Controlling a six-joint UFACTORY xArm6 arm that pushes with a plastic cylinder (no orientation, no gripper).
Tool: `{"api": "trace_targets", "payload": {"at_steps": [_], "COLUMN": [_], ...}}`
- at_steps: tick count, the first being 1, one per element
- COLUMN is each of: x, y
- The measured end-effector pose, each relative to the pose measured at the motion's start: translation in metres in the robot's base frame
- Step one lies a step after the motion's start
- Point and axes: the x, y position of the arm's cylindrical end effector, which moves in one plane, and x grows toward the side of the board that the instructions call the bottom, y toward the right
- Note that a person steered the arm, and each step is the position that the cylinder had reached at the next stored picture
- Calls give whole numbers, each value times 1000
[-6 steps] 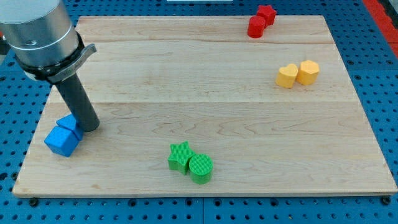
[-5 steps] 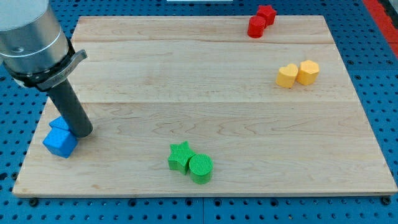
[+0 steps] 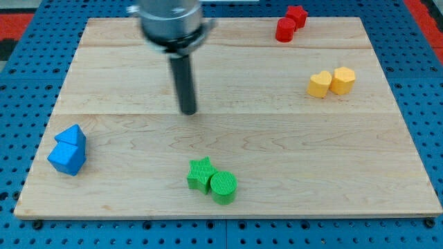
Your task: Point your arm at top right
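No pincer here to open or close, just a dark rod holding nothing; my tip [image 3: 188,111] sits on bare wood slightly left of the surface's [image 3: 124,200] middle, touching no block. At about eight o'clock from it, well apart, two blue blocks [image 3: 68,150] huddle together near the left edge. At five o'clock a green star [image 3: 200,173] touches a green cylinder [image 3: 223,187]. Toward three o'clock sit a yellow pair [image 3: 331,81]. At one to two o'clock, the red pair [image 3: 289,23] marks the top-right corner, the goal; the path looks clear, though I'd stop short of them.
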Motion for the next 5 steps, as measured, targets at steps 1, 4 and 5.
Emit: {"api": "trace_targets", "payload": {"at_steps": [1,4,5], "x": [-48,-173,-228], "y": [20,301,312]}}
